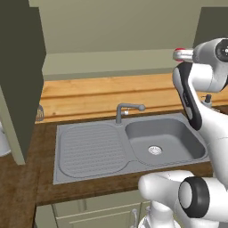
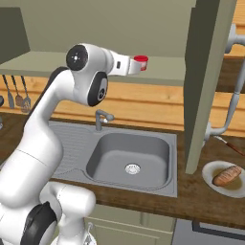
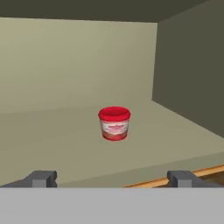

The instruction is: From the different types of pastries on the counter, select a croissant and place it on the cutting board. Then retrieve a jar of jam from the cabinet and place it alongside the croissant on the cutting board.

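Inside the open cabinet [image 3: 65, 65], the jar of jam [image 3: 114, 124] is standing untouched on the shelf; the gripper [image 3: 111, 178] is facing it, spread wide and empty, so fetching remains.

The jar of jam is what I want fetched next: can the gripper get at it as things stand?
Probably yes. The jar of jam stands alone on the cabinet shelf, doors open, straight ahead of the open gripper, nothing between them.
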